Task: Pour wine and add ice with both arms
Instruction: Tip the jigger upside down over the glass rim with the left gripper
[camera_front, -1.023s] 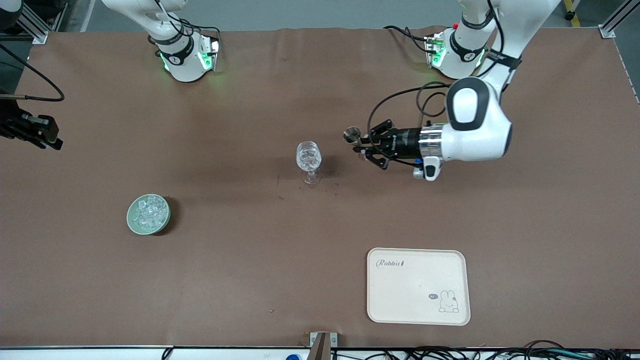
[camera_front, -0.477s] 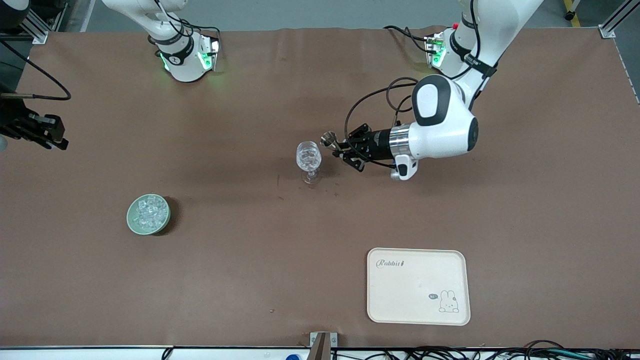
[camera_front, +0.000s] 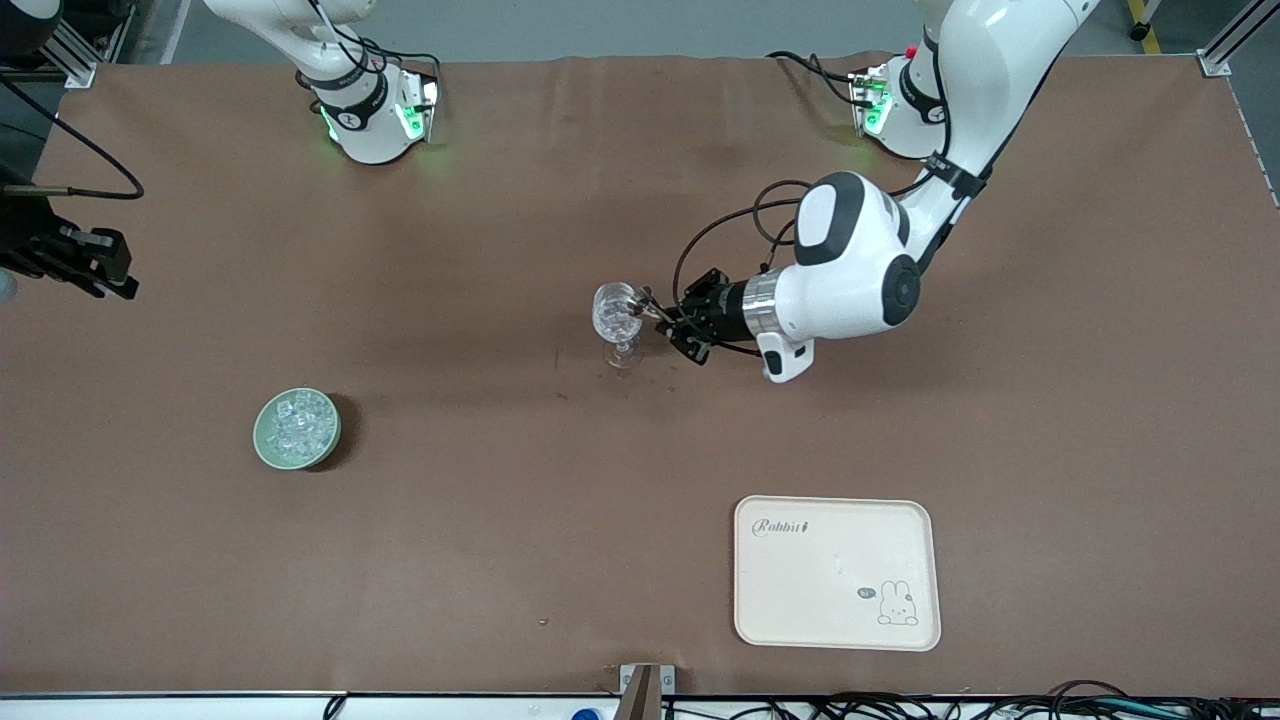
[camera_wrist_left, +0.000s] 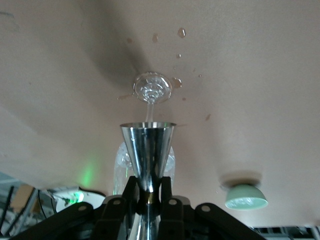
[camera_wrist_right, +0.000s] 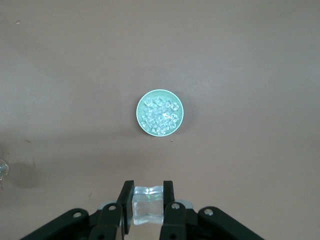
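Note:
A clear stemmed glass (camera_front: 617, 312) stands mid-table and holds clear ice cubes. My left gripper (camera_front: 662, 322) is shut on a steel jigger (camera_front: 641, 306), tipped sideways with its mouth at the glass rim. In the left wrist view the jigger (camera_wrist_left: 148, 147) sits between the fingers, in front of the glass, whose foot (camera_wrist_left: 152, 87) shows. A pale green bowl (camera_front: 297, 428) of ice (camera_front: 300, 422) stands toward the right arm's end. My right gripper (camera_front: 105, 278) hangs high at that end, shut on one ice cube (camera_wrist_right: 148, 204), with the bowl (camera_wrist_right: 160, 114) in view below.
A cream tray (camera_front: 836, 572) with a rabbit print lies nearer the front camera, toward the left arm's end. Small dark drops (camera_front: 660, 377) spot the brown table cover by the glass foot. The glass shows at the edge of the right wrist view (camera_wrist_right: 2, 170).
My left arm has swung the jigger toward the glass and lowered its mouth to the rim. The right gripper has barely shifted and still holds the cube.

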